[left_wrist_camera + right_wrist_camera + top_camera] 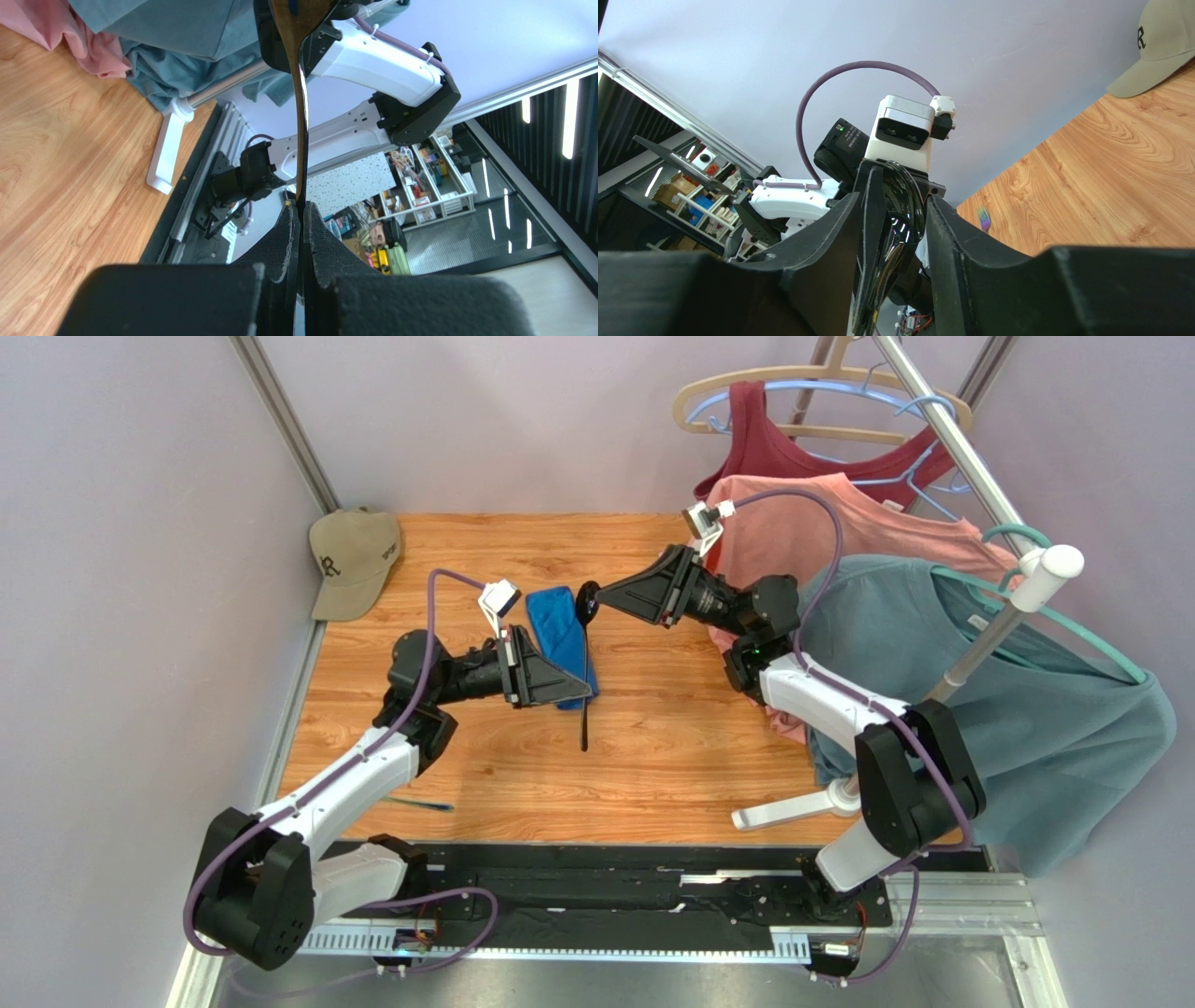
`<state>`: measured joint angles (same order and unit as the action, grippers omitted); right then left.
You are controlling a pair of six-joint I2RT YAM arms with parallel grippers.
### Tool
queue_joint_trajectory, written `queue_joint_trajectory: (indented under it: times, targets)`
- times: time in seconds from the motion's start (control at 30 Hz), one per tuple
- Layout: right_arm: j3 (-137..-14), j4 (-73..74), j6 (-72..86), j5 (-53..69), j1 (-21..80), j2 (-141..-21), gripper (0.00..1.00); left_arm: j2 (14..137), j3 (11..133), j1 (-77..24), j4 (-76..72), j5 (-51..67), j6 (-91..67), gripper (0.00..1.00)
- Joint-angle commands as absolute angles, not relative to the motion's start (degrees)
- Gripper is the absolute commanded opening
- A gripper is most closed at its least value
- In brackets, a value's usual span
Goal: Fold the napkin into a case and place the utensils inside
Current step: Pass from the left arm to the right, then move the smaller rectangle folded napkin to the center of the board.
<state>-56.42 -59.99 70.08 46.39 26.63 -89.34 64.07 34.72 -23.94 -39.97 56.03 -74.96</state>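
My left gripper is clamped tight on a thin dark utensil, with both fingers pressed flat against its stem. From the left wrist camera the stem runs straight away from the fingers and widens into a rounded end close to the right arm.

The right gripper has reached in from the far side to meet that rounded end. In its own wrist view the jaws stand partly apart with a dark, shiny shape between them. I cannot tell whether the pads actually press on it.

From above, the napkin lies on the counter as a narrow, long blue strip, roughly mid-counter. Its near end is tucked under the left gripper and its far end sits just beside the right gripper's tip. The held utensil lines up along the napkin's right edge, and its dark tail pokes out past the napkin toward me.

A second utensil, thin with a small bluish bit, rests on the counter near my left forearm, well apart from the napkin.

A tan cap sits at the far left corner.
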Motion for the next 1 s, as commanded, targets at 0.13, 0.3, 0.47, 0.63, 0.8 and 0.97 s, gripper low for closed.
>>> queue_joint_trajectory:
  times: [0.13,0.3,0.47,0.63,0.8,0.97]
  targets:
    - [-59.1,-65.8,71.3,45.4,28.0,-93.2,0.30,63.7,36.4,-23.6,-47.3,55.9,-78.4,0.00]
    - [-62.8,-65.8,71.9,45.1,28.1,-95.7,0.00,63.8,36.8,-23.5,-45.4,56.0,-77.4,0.00]
    - [-67.9,-53.0,60.1,44.5,27.9,-96.2,0.00,59.8,42.3,-20.0,-8.6,48.9,-59.6,0.23]
    - [-80.4,-26.8,38.3,40.8,27.9,-98.3,0.00,54.8,49.4,-19.4,18.8,21.1,-40.5,0.34]
    - [-92.7,-16.7,25.3,38.3,27.4,-109.1,0.00,58.8,46.1,-19.3,12.5,17.1,-46.1,0.02]
    - [-104.5,-15.2,23.3,39.5,26.1,-121.6,0.00,66.8,42.9,-19.4,5.0,13.4,-51.1,0.00]
